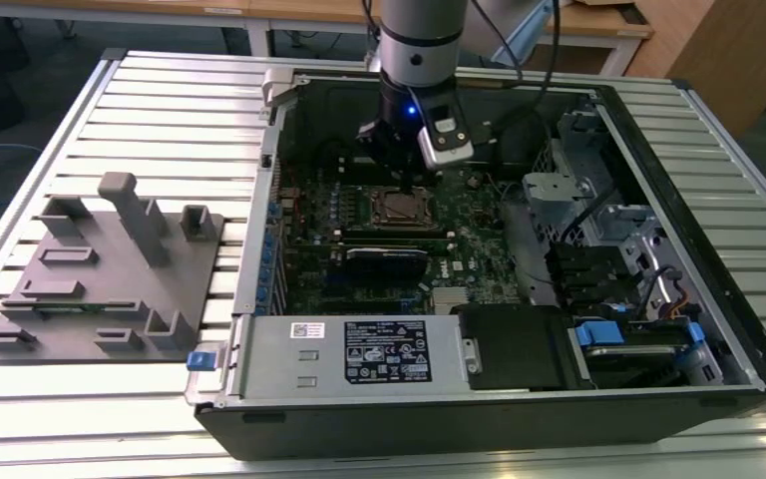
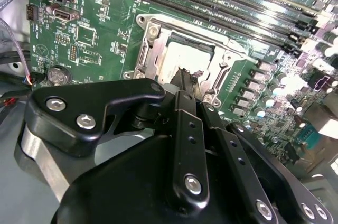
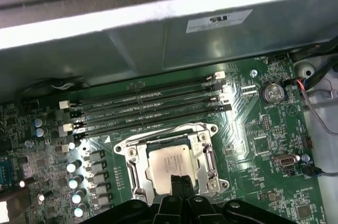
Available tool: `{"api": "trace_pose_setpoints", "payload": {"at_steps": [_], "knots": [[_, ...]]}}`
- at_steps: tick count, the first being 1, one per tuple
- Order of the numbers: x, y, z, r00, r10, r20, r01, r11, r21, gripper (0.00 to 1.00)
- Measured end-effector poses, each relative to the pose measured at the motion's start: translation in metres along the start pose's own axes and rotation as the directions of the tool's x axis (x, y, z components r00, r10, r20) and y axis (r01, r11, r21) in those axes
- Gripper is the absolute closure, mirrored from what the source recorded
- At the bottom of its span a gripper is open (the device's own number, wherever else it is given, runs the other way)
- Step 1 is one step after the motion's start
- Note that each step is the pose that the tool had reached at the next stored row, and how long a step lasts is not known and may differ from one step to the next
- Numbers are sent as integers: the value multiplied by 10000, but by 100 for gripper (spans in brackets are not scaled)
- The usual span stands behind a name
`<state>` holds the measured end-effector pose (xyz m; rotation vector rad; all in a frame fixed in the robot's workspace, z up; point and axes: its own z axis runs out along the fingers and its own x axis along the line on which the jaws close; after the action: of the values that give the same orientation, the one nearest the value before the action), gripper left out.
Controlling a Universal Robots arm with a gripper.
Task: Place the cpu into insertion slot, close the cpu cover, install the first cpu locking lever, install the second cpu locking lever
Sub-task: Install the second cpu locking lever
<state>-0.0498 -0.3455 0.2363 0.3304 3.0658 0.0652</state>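
My gripper (image 3: 181, 180) hangs with its fingertips pressed together, holding nothing, right above the cpu (image 3: 170, 161). The cpu lies flat in the slot (image 3: 138, 168) just under my tips, cover (image 3: 205, 156) closed around it, memory slots (image 3: 148, 108) beyond.

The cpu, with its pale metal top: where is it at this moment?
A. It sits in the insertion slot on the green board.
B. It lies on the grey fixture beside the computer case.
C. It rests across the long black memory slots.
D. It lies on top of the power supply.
A: in the first wrist view the cpu sits inside the insertion slot, framed by its silvery rim, with the tool just over its edge.
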Motion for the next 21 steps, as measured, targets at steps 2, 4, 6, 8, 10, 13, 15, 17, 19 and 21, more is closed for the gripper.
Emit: {"api": "trace_pose_setpoints", "payload": {"at_steps": [2, 4, 6, 8, 10, 13, 15, 17, 19, 21], "knots": [[-4, -15, 0, 10000, -33, -1, 33, 10000, -2, 90], [-7, -31, -1, 10000, -63, -3, 63, 10000, -2, 90], [-10, -47, -2, 10000, -97, -5, 97, 10000, -5, 90], [-14, -64, -2, 9999, -130, -6, 130, 9999, -6, 90], [-18, -81, -3, 9999, -162, -8, 162, 9999, -7, 90], [-24, -109, -4, 9998, -202, -10, 202, 9998, -10, 90], [-27, -122, -4, 9997, -243, -11, 243, 9997, -13, 90], [-30, -136, -4, 9996, -296, -14, 296, 9996, -16, 90], [-33, -148, -5, 9994, -351, -17, 351, 9994, -18, 90], [-35, -160, -5, 9992, -408, -19, 408, 9992, -21, 90]]}}
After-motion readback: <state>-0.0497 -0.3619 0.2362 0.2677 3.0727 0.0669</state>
